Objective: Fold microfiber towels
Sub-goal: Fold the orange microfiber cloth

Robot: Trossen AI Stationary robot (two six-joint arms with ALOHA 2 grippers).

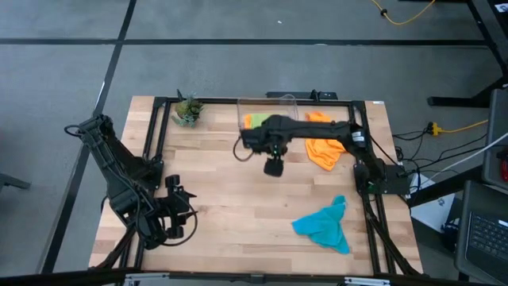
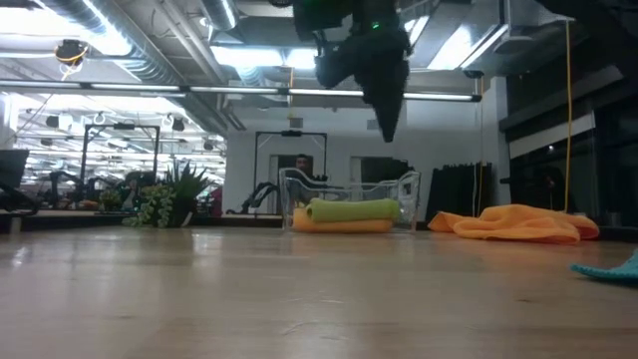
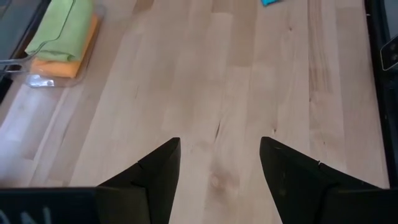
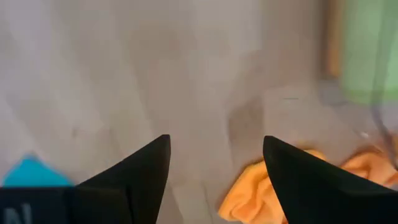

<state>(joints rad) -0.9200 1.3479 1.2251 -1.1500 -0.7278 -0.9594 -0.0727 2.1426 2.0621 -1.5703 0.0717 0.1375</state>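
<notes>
Overhead, the right tool [image 1: 274, 168] hangs above the middle of the surface [image 1: 230, 206], fingers spread and holding nothing. The left tool [image 1: 184, 208] waits near the surface's left front corner, also spread and empty. Behind, a clear bin [image 2: 349, 206] holds a folded green towel [image 2: 351, 209] lying on a folded orange one [image 2: 344, 226]. Another orange towel [image 1: 324, 149] lies rumpled beside the bin; the teal towel [image 1: 324, 226] lies crumpled at front right. A plant [image 1: 187, 110] stands at the back left corner. Beyond are ceiling lights, pipes and dark frames.
</notes>
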